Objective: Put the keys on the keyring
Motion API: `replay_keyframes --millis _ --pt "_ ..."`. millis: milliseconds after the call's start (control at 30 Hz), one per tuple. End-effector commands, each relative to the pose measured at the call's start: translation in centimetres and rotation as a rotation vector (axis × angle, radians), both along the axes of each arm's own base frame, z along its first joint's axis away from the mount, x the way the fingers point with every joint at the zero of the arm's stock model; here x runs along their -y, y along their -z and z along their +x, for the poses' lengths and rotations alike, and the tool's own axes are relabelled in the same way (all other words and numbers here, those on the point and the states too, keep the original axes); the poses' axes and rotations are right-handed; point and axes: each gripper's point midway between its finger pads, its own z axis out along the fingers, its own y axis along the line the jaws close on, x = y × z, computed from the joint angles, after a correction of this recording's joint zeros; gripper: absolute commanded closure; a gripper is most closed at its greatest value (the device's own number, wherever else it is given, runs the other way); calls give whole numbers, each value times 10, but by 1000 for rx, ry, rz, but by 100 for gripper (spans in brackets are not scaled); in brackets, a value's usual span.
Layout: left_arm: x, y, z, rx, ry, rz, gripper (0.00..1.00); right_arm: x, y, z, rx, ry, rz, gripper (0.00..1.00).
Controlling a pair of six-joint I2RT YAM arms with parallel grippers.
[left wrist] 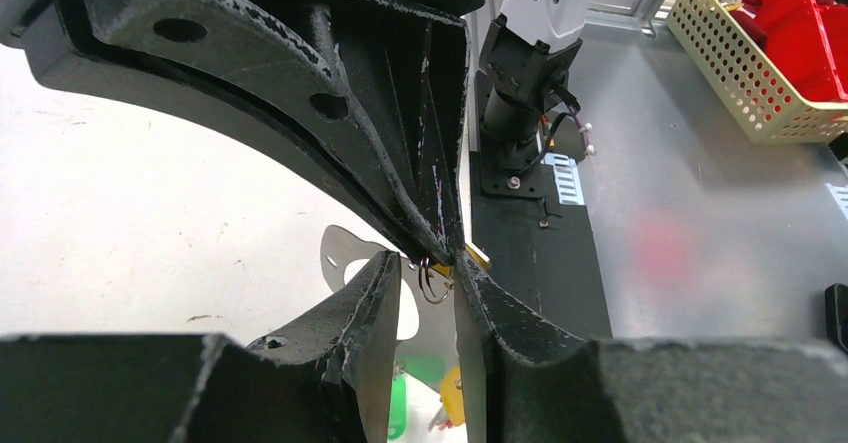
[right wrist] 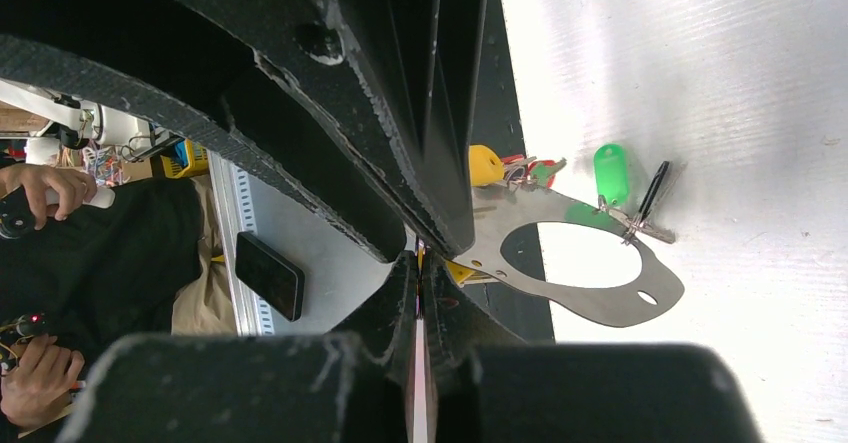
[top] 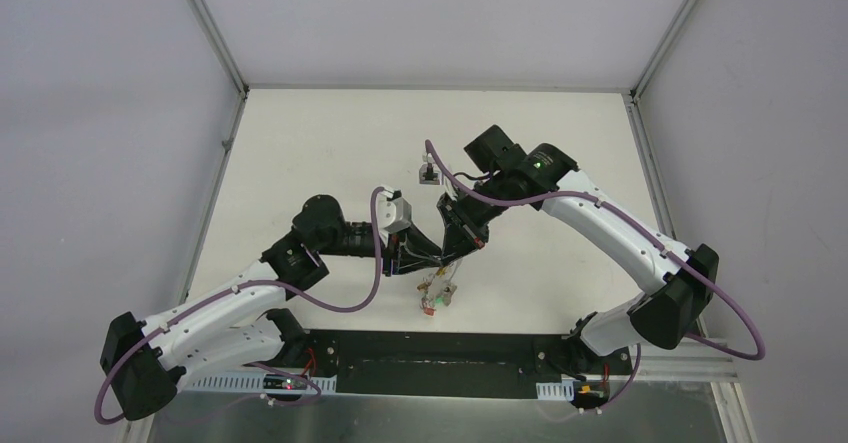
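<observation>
My left gripper [top: 425, 253] and right gripper [top: 458, 246] meet tip to tip above the table's near middle. The keyring [right wrist: 600, 303], a flat grey metal loop, hangs in the air with its narrow end at my right gripper's tips. It also shows in the left wrist view [left wrist: 340, 248]. Keys with a green tag [right wrist: 610, 171], a black tag [right wrist: 655, 185] and a yellow tag [right wrist: 485, 163] hang on it. My right gripper [right wrist: 418, 259] is shut on another yellow tag [right wrist: 462, 272], and its small ring [left wrist: 432, 283] dangles between my left fingers. My right wrist camera shows behind the grippers.
The black base plate [top: 430, 348] runs along the near edge under the hanging keys. Off the table stand a yellow basket [left wrist: 740, 73] with red parts, a dark phone [right wrist: 270, 275] and a person's hands [right wrist: 50, 188].
</observation>
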Motion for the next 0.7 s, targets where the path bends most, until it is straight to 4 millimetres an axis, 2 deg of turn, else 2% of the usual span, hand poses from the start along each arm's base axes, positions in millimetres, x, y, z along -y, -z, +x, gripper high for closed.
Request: replay_keyframes --millis 0,233,433,667 --pt "-2 -3 -2 23 -5 -4 74 -4 -30 -8 49 -40 116 100" --pt "-3 1 -1 20 -14 20 81 -6 -35 -9 59 -44 139 100" --pt "-2 0 -1 21 -6 20 93 -6 -37 -10 54 -46 151 100" --pt "1 -4 -2 17 11 9 92 -7 -37 -11 50 -52 158 100"
